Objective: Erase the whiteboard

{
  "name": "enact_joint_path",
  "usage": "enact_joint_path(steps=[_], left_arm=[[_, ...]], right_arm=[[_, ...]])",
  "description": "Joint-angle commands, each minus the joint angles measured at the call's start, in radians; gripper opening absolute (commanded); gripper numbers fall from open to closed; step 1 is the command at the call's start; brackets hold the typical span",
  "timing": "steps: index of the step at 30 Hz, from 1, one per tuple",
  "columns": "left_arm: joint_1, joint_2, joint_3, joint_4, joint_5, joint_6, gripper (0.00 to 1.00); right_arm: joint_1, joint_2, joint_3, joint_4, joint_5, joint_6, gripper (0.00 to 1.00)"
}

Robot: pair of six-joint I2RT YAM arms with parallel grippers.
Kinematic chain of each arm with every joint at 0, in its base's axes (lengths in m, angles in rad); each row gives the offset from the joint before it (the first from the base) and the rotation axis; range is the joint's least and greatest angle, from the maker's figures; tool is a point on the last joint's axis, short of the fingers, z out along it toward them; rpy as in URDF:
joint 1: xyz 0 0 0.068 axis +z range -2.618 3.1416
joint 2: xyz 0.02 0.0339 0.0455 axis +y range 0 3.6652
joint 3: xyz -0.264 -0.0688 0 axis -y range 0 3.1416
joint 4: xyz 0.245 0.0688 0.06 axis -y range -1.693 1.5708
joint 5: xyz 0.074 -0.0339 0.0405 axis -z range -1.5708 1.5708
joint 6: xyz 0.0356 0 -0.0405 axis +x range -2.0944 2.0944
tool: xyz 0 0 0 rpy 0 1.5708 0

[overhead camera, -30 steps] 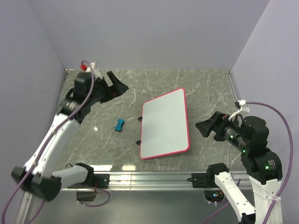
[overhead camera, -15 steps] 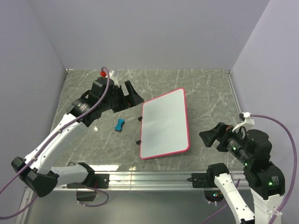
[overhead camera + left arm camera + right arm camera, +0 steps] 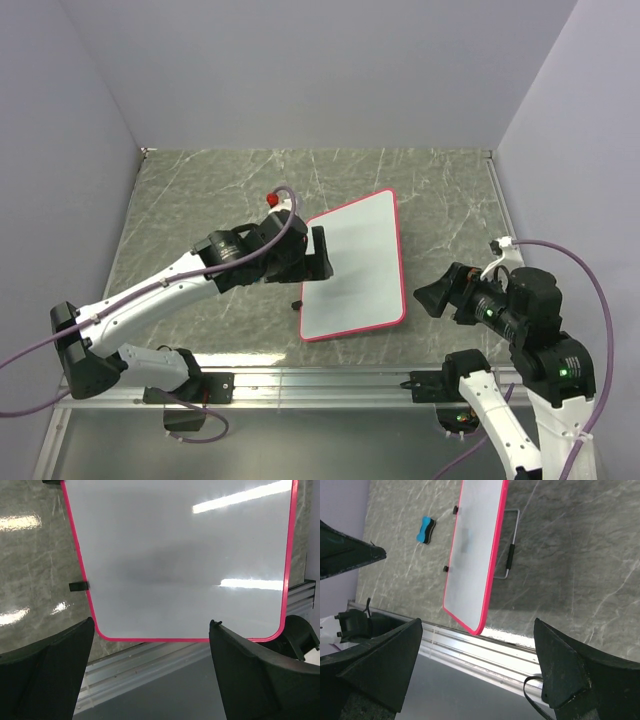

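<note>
The whiteboard (image 3: pixel 358 268) lies mid-table, white with a red-pink rim, and shows no scribbles. My left gripper (image 3: pixel 318 256) hovers over its left edge, open and empty. In the left wrist view the board (image 3: pixel 180 555) fills the frame above my open left gripper (image 3: pixel 152 621). My right gripper (image 3: pixel 432 297) is open and empty, right of the board and apart from it. In the right wrist view the board (image 3: pixel 475 550) is ahead of that gripper (image 3: pixel 479 622). The small blue eraser (image 3: pixel 425 530) lies on the table left of the board; my left arm hides it in the top view.
A wire stand (image 3: pixel 509 545) sticks out from under the board's right side. Small black clips (image 3: pixel 297 303) sit on the board's left edge. An aluminium rail (image 3: pixel 320 380) runs along the table's near edge. Purple walls enclose the grey marble table (image 3: pixel 440 200).
My left arm has swung from the back left corner to the right and nearer, ending over the whiteboard's left edge and covering the eraser. My right gripper shifted slightly.
</note>
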Motion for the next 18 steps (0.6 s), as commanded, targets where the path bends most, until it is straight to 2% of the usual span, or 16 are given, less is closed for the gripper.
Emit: enact_joint_path(steps=[1,9,18], left_arm=[[-0.034,-0.039,0.011,-0.013,-0.076,-0.055,1.00],[-0.045,-0.091,-0.021,-0.027,-0.108,-0.053,0.99],[-0.045,-0.084,0.002,-0.054,-0.149,-0.020,0.99]], right_arm=[[0.006,0.017,-0.016,0.066,-0.039,-0.002,0.99],[0.006,0.037,-0.018,0.089,-0.038,0.006,0.99],[0.006,0.088,-0.032,0.161,-0.036,0.032,0.98]])
